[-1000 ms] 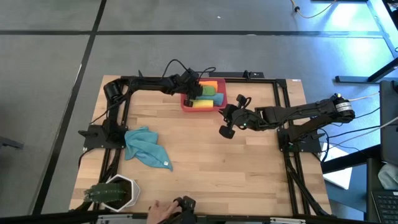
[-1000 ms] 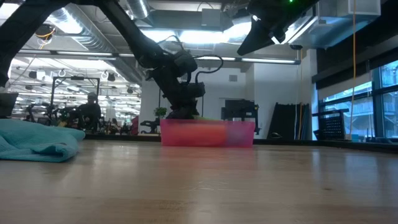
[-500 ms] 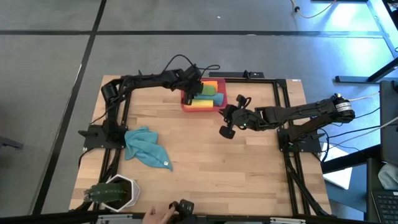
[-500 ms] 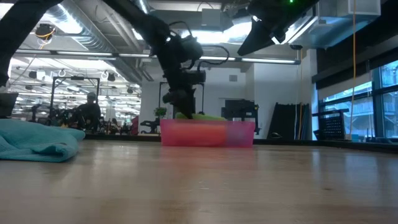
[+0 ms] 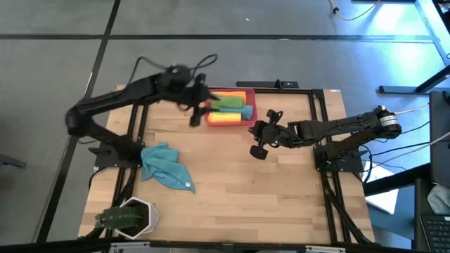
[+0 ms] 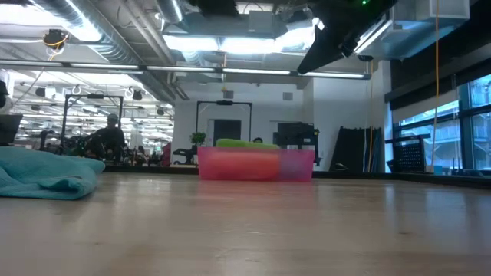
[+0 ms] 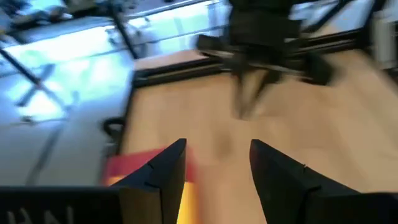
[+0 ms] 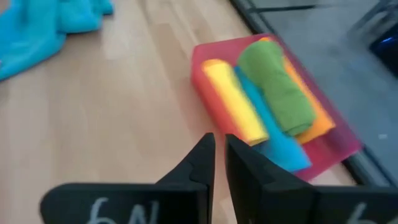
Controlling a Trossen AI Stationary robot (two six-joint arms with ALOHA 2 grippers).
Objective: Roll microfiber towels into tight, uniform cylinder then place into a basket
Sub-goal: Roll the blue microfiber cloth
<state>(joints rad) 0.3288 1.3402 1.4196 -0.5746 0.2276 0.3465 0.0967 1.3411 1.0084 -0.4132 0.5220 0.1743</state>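
Basket (image 5: 230, 111) sits at the table's far edge, holding four rolled towels: yellow (image 8: 235, 101), teal (image 8: 278, 142), green (image 8: 275, 83) and orange (image 8: 311, 106), the green one riding on top. One loose teal towel (image 5: 164, 166) lies crumpled near the left side, well apart from the basket.

Left gripper (image 5: 196, 114) hangs just left of the basket, fingers parted, nothing between them. Right gripper (image 5: 258, 143) waits right of the basket, fingers nearly together, empty.

Risks, as judged:
- Green roll perched high; a passing arm could knock it out.
- Crumpled towel needs flattening first, or the roll comes out loose and uneven.
- Basket looks nearly full; a fifth roll may not seat.
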